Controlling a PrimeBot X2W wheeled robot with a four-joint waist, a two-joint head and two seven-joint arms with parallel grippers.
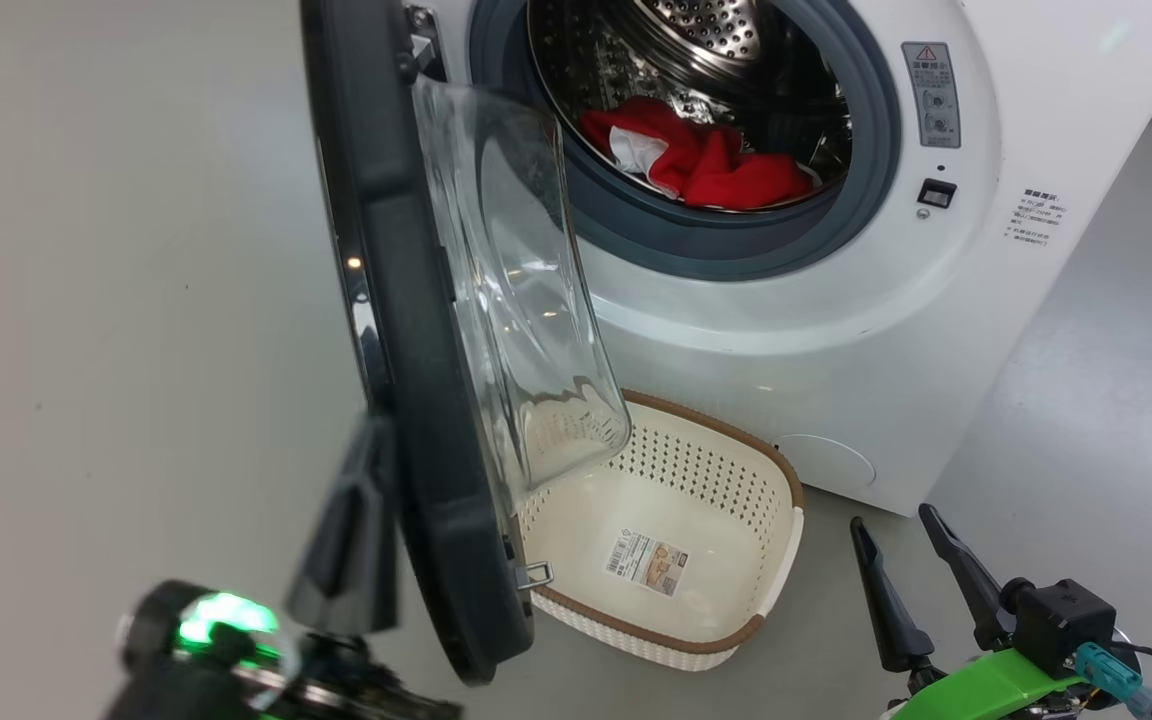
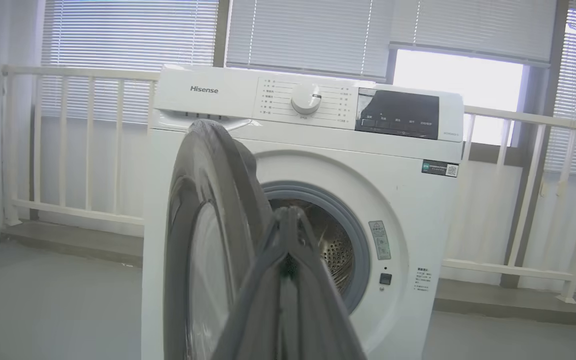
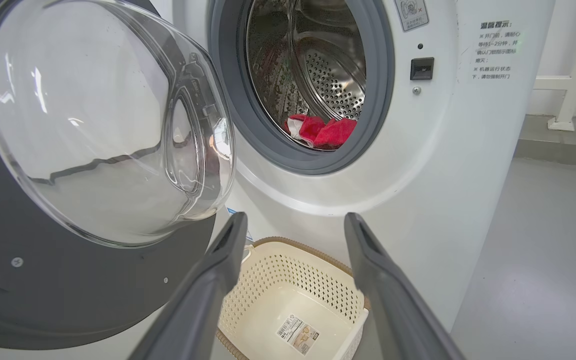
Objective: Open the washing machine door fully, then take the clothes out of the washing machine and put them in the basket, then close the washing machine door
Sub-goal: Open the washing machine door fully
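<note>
The washing machine door [image 1: 406, 350] stands about half open, edge-on to me, its glass bowl facing the drum. My left gripper [image 1: 372, 432] is shut with nothing between its fingers, and its tips are in the air short of the door. In the left wrist view the closed left gripper [image 2: 288, 214] points at the washing machine [image 2: 318, 145] just right of the door [image 2: 203, 240]. The red and white clothes [image 1: 716, 165] lie at the bottom of the steel drum. My right gripper [image 1: 891, 520] is open and empty at the lower right, above the floor beside the basket [image 1: 736, 436].
The cream basket [image 3: 288, 244] sits on the floor under the door opening, with nothing inside but its paper label [image 1: 648, 562]. Grey floor [image 1: 116, 300] spreads left of the door. A white railing [image 2: 68, 145] and blinds stand behind the machine.
</note>
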